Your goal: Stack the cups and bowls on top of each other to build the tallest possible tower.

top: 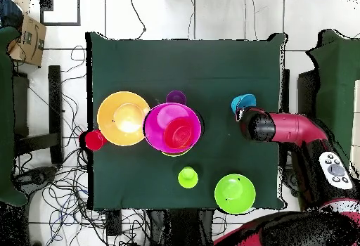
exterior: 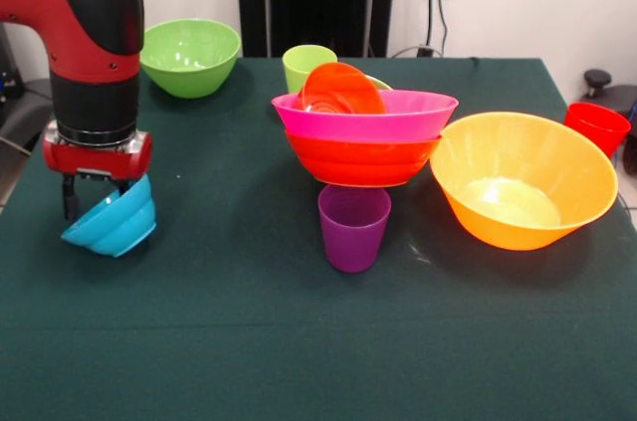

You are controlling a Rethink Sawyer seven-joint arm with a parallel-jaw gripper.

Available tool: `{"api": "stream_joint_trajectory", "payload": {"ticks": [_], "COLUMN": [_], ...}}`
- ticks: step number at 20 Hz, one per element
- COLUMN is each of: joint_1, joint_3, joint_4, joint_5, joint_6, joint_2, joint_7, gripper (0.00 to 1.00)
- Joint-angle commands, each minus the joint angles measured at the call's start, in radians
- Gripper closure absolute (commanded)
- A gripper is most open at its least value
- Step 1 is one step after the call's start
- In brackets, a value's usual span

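Gripper (exterior: 98,192): hanging from the red and black arm at the left of the table in the front view, open at the rim of the small glossy blue plastic bowl (exterior: 112,222), which tilts with its mouth turned back under the wrist, just above the dark green tablecloth (exterior: 199,341).
Green bowl (exterior: 190,57): a medium lime green plastic bowl, upright at the far left of the cloth, well apart from the pile.
Green cup (exterior: 307,65): a lime green tapered tumbler just behind the pile.
Tower (exterior: 363,137): a large pink plastic bowl (exterior: 364,118) nested in a red-orange bowl (exterior: 361,162), with a small orange-red bowl (exterior: 341,90) lying tilted inside the pink one; a sliver of lime green peeks out behind.
Purple cup (exterior: 353,227): a purple tumbler standing upright in front of the pile, close to its base.
Orange bowl (exterior: 523,182): a large orange plastic bowl standing upright just right of the pile.
Red cup (exterior: 596,127): a small red tumbler at the table's right edge.
Doing it well: I'd say the blue bowl should be lifted clear above the pink rim before it travels right, levelled mouth up, then centred over the pile. The tilted orange-red bowl could make it seat crookedly, so a slow, low release looks wise.
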State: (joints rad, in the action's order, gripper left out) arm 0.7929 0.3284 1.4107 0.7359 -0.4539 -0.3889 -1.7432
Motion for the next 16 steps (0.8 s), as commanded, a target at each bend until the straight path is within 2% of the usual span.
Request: {"api": "stream_joint_trajectory", "payload": {"ticks": [1, 16], "joint_1": [-0.028, -0.035], "joint_3": [0.033, 0.026], "joint_4": [-0.044, -0.035], "joint_5": [0.086, 0.085], "joint_6": [-0.065, -0.053], "joint_2": [0.032, 0.038], "joint_7": [0.207, 0.183], "gripper": [0.0, 0.0]}}
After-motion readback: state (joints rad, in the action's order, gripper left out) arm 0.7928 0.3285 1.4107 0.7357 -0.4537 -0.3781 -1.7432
